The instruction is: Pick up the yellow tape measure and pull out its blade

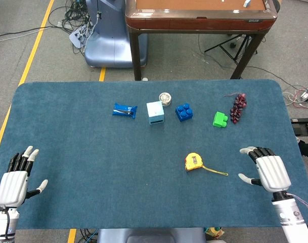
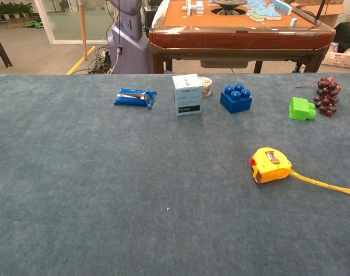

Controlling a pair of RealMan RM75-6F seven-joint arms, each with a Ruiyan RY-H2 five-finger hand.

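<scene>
The yellow tape measure (image 1: 193,162) (image 2: 270,164) lies flat on the blue table, right of centre, with a yellow wrist strap trailing out to its right. My right hand (image 1: 268,171) hovers open near the table's right edge, fingers spread, a hand's width right of the strap's end. My left hand (image 1: 15,178) is open at the near left corner, far from the tape. Neither hand shows in the chest view.
Along the far side sit a blue packet (image 1: 125,110), a pale blue box (image 1: 155,112), a small round tin (image 1: 165,98), a blue brick (image 1: 183,112), a green brick (image 1: 220,119) and dark grapes (image 1: 238,107). A wooden table (image 1: 199,17) stands beyond.
</scene>
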